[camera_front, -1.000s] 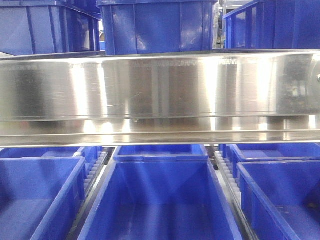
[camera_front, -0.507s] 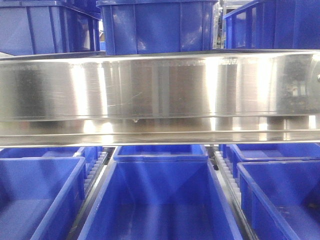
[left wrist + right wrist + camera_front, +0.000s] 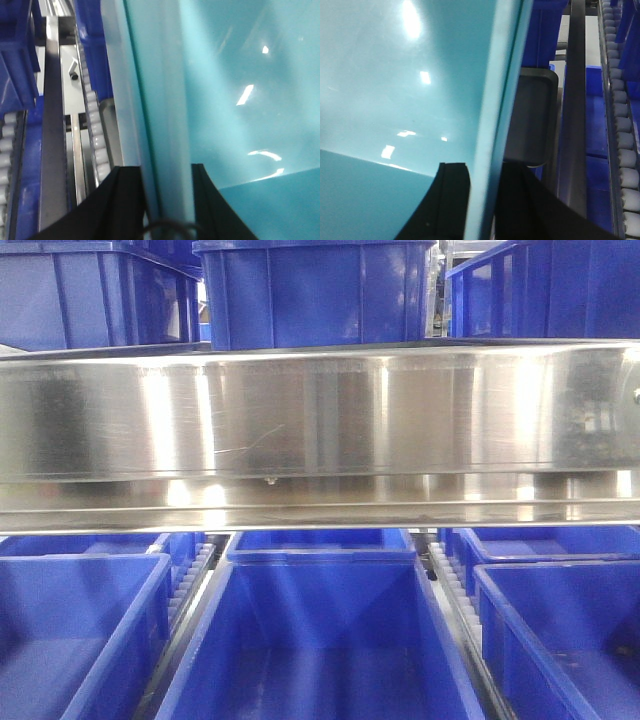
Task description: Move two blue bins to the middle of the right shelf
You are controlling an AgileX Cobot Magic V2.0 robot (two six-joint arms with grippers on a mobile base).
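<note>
We grip the bin wall on both sides
The left gripper (image 3: pixel 165 172) pinches the bin (image 3: pixel 240 100) wall between narrowly parted fingers (pale teal up close); the right gripper (image 3: pixel 485 167) clamps likewise, with a roller track (image 3: pixel 92 125) left of the left gripper.

**No readable writing in any view**

The steel shelf rail (image 3: pixel 320 430) carries a faint speckled band along its upper edge, from the 12 toward the 2 o'clock side of the front view. It is too blurred to make out as letters or numbers. The blue bins (image 3: pixel 310 295) show plain walls. In both wrist views the bin wall (image 3: pixel 225 100) bears only glints of light.
</note>
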